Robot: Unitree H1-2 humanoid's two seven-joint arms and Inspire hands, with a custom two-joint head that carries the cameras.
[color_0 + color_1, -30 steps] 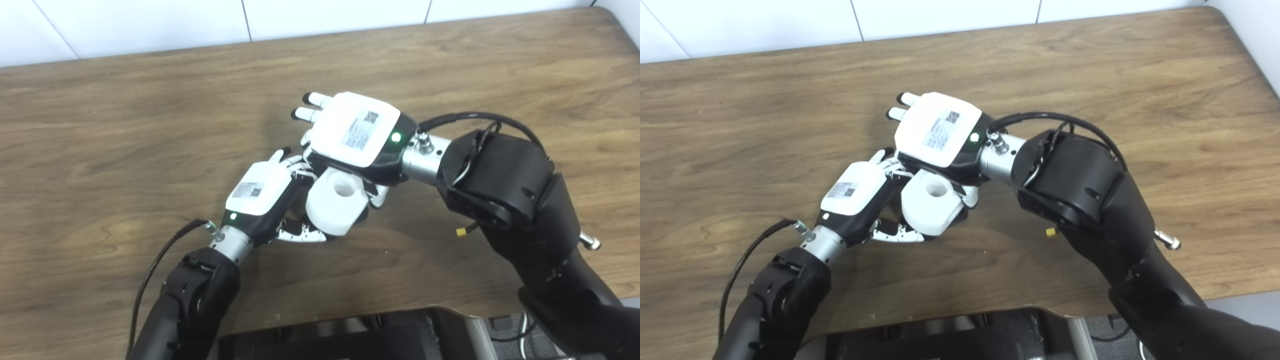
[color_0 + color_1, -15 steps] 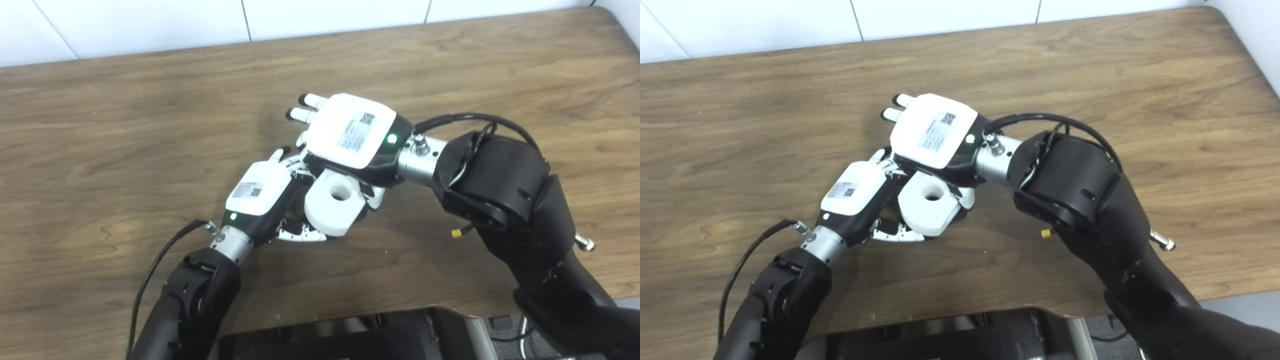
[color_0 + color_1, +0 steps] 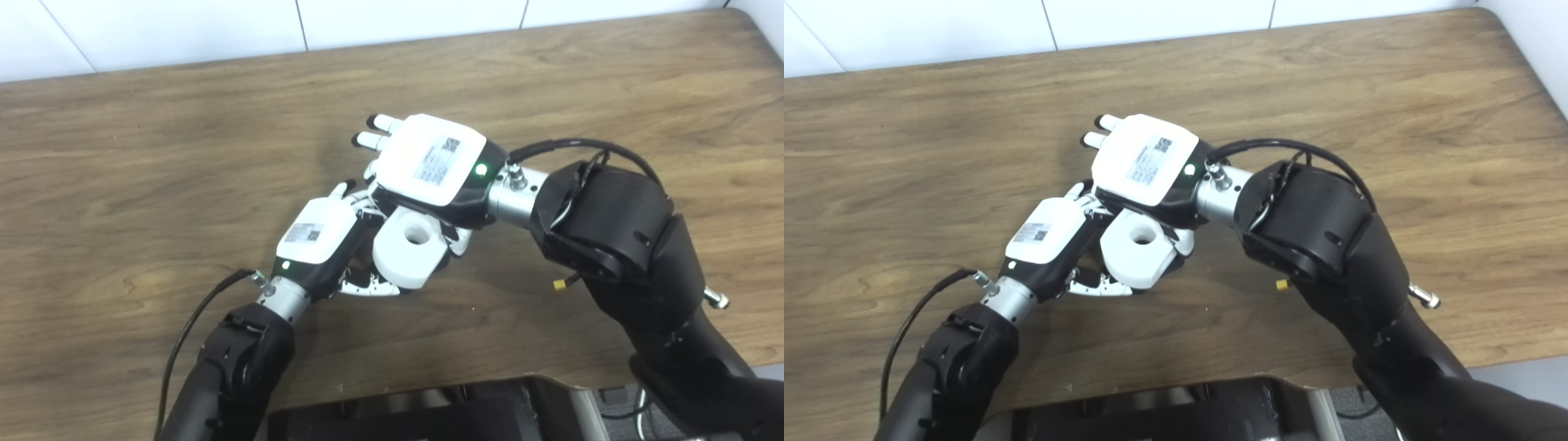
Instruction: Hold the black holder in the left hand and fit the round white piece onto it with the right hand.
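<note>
The right hand is palm down over the round white piece, its thumb and lower fingers wrapped on the far and right sides of that piece while two fingers stick out straight beyond it, touching nothing. The piece is a thick white ring with a centre hole facing up toward the camera, tilted a little, and it sits between the two hands just above the wooden table. The left hand comes in from the lower left with its fingers curled under and behind the ring; what they close on is mostly hidden, and the black holder itself is not seen, so its exact place cannot be told. By my reading the ring is already at the holder and being pressed or aligned; whether it is fully seated is not visible, and release remains.
</note>
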